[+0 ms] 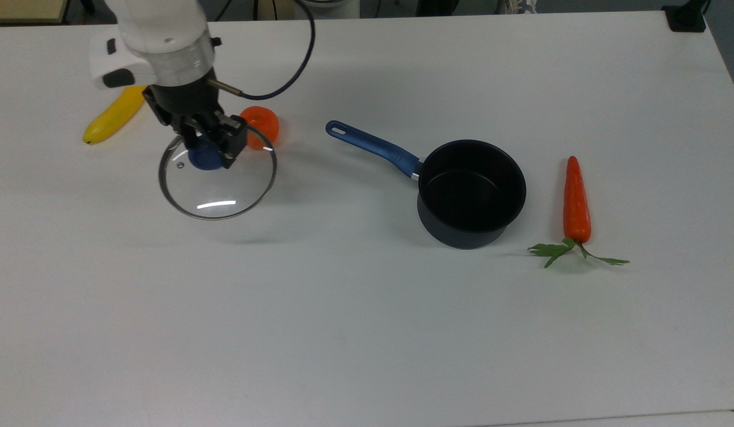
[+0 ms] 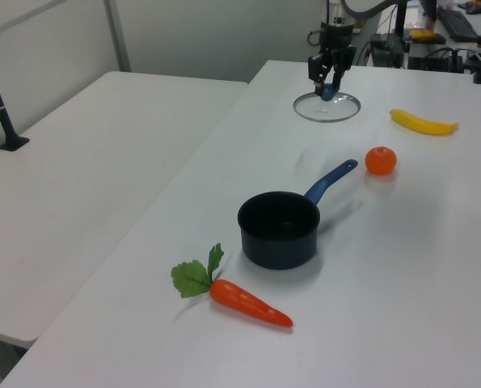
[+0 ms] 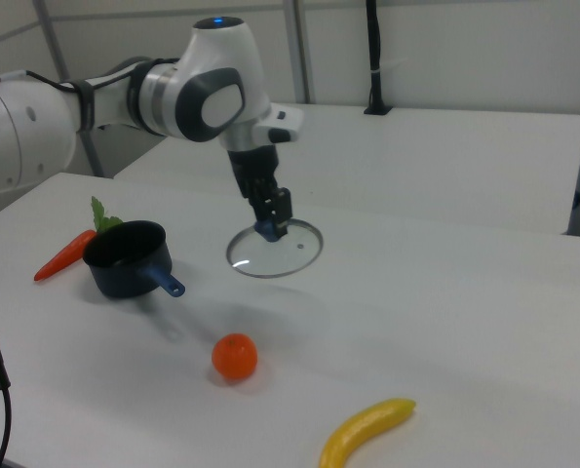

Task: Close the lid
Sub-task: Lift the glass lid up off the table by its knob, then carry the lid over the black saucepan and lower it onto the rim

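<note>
White laminate table (image 1: 367, 332) carries everything here, and you've got your props spread wide across it, so the route ahead is open. The white Franka arm (image 3: 187, 93) reaches in from the right view's left, its last link pointing straight down over the load. The dark round saucepan with the blue handle (image 1: 470, 193) sits open and empty toward the top view's right, handle angled up toward the top view's left; that's your target, well apart from where you are now.

The round clear glass lid with the thin metal rim (image 1: 224, 190) is up in the air. You can see its faint shadow on the table below it in the top view, and in the right view it hangs level, clear of the surface. You're carrying it by the blue central knob (image 1: 203, 159), a sensible hold, since the lid hangs flat beneath it. The black two-finger gripper (image 1: 207, 141) is clamped on that knob, fingers well apart and vertical.

The long orange carrot with green leaves (image 1: 576, 204) lies beyond the pot, the curved yellow banana (image 1: 114, 115) lies just behind the wrist, and the small orange fruit (image 1: 261, 126) sits by the lid's rim in the top view, lower down on the table. By my read, you need a level traverse to the pot, then a centred descent
</note>
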Motion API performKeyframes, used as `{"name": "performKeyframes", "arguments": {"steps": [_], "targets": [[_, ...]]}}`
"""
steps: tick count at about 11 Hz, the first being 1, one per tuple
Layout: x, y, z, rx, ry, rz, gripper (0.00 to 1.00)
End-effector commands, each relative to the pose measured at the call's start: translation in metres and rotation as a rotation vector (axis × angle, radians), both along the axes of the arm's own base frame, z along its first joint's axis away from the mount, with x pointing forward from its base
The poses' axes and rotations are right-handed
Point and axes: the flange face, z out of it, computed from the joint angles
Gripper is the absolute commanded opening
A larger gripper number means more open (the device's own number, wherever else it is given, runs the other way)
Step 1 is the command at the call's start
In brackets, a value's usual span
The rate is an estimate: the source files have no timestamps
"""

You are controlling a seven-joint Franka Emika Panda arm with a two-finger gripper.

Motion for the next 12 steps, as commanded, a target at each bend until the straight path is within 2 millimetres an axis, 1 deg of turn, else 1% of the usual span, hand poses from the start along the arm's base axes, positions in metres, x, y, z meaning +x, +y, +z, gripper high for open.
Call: {"name": "performKeyframes", "arguments": {"steps": [1,3,6,8,10,12], "targets": [[-0.002,0.075,0.015,-0.002,0.023,0.056,0.45],[-0.005,0.138,0.017,-0.005,0.018,0.133,0.45],[-0.014,0.219,0.022,0.003,-0.008,0.171,0.45],[-0.026,0.269,0.019,0.003,-0.011,0.207,0.45],[-0.034,0.311,-0.001,-0.005,0.011,0.236,0.45],[-0.031,0.331,-0.015,0.003,-0.027,0.223,0.45]]}}
